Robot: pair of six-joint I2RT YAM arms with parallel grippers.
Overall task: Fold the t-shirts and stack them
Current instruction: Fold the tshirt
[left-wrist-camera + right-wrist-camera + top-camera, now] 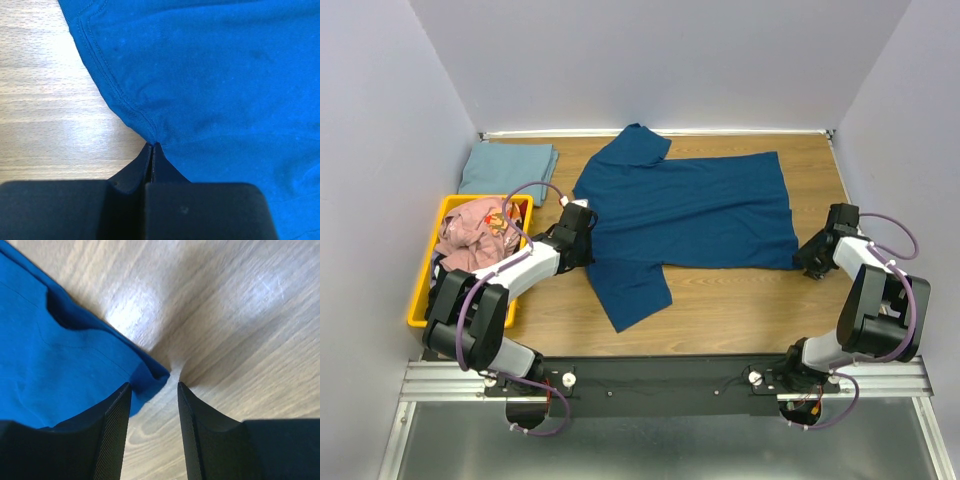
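Blue t-shirt [690, 205]: only wrist views show us left gripper [152, 145] clenched on its shoulder edge by the collar | right gripper [153, 386] parted at its hem corner | spread flat, unfolded

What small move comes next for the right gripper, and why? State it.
Probably close the right gripper: its jaws stand open around the blue shirt's hem corner, while the left gripper is shut on the shoulder edge by the collar.

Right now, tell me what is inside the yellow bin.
A crumpled pink shirt fills the yellow bin. Darker cloth shows beneath it, and the left arm hides the bin's near corner.
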